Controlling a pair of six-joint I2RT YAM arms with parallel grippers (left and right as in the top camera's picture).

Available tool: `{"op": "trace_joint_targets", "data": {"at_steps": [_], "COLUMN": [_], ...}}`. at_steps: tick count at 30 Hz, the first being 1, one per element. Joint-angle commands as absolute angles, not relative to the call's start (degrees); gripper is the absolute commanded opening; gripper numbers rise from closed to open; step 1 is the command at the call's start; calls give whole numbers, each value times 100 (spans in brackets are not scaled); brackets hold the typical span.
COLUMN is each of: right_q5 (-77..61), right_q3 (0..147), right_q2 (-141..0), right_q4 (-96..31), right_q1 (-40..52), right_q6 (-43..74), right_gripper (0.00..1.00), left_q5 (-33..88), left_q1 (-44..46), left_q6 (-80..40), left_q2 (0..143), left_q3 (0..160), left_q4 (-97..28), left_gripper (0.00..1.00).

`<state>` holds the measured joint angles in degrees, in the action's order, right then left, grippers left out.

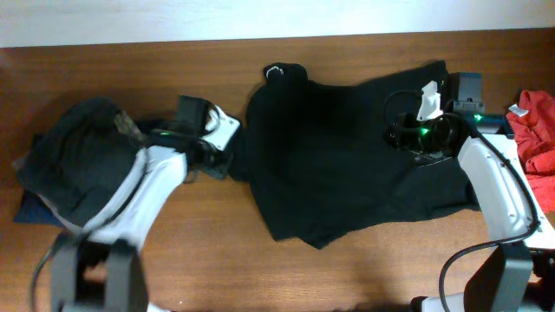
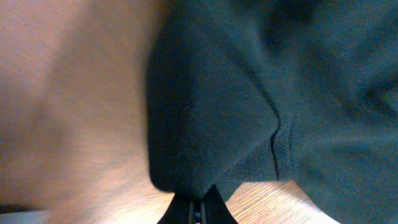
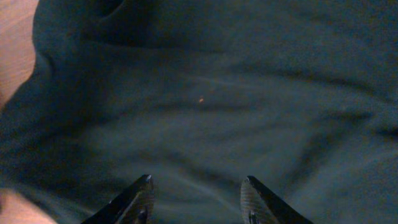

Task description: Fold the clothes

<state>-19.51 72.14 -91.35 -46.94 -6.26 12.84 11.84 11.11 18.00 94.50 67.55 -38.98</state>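
A black shirt (image 1: 338, 147) lies spread and rumpled across the middle of the wooden table. My left gripper (image 1: 227, 161) is shut on the shirt's left sleeve; in the left wrist view the sleeve's folded edge (image 2: 205, 124) runs into my closed jaws (image 2: 198, 208). My right gripper (image 1: 408, 137) is open above the shirt's right part. In the right wrist view both fingers (image 3: 198, 190) are spread over the dark cloth (image 3: 217, 106), and nothing is between them.
A pile of dark clothes (image 1: 74, 160) lies at the left end of the table. A red garment (image 1: 536, 130) lies at the right edge. Bare wood (image 1: 217, 260) runs along the front of the table.
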Motion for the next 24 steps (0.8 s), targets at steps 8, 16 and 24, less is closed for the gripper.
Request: {"op": "trace_joint_targets", "data": {"at_steps": [8,16,24], "right_q5": [-1682,-1258,-945], "right_q3": [7227,7227,7124], "right_q2": [-9166,-9168,-9360], "right_q4": [-4676,-4851,-5345], "right_q1": [-600,-607,-1284], "right_q6": [1223,1251,2025], "right_gripper": [49,66,75], "left_q5": [1413,670,1704], "left_q1": [834,805,814], "left_q6": [3055,2475,1914], "left_q2": [8615,8624,8687], "left_q3": [6928,6928,6925], "left_q4": [-4606,-4648,-4674], "left_gripper": [35,53,56]}}
